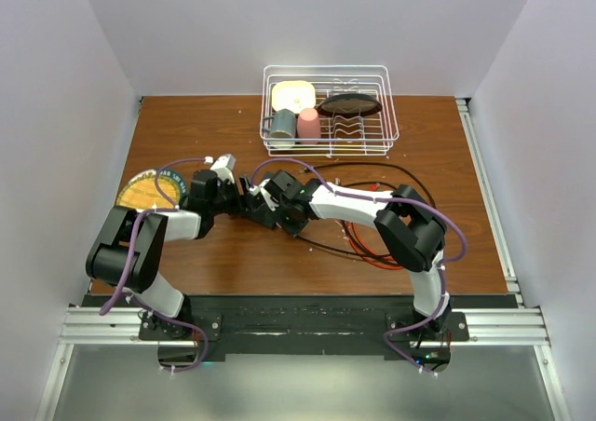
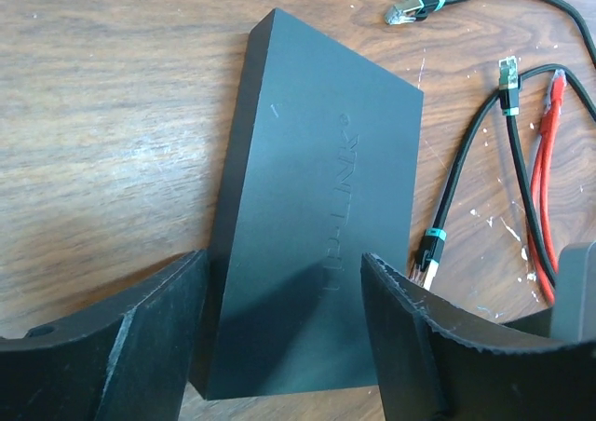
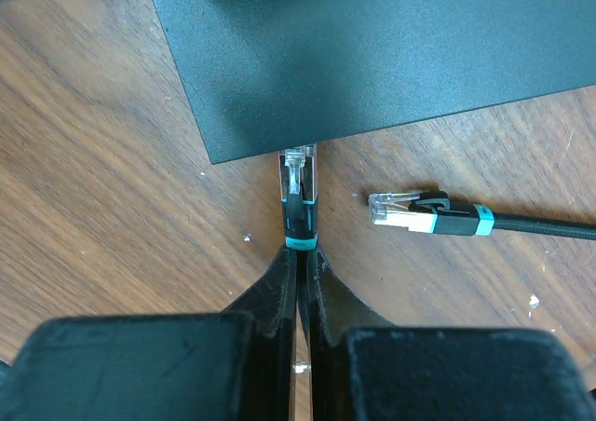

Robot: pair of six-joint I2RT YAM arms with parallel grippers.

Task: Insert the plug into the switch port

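Right gripper (image 3: 300, 264) fingers are pressed together on the rear end of the plug (image 3: 298, 188), just behind its teal band. Plug tip meets the near edge of the switch (image 3: 391, 58); whether it sits inside a port cannot be told. Left gripper (image 2: 284, 286) fingers bear on both long sides of the switch, clamping it where it lies flat on the wooden table (image 1: 233, 253), near the middle. One loose cable end (image 3: 410, 214) lies just beside the held plug. Red cable (image 2: 545, 160) lies near the switch.
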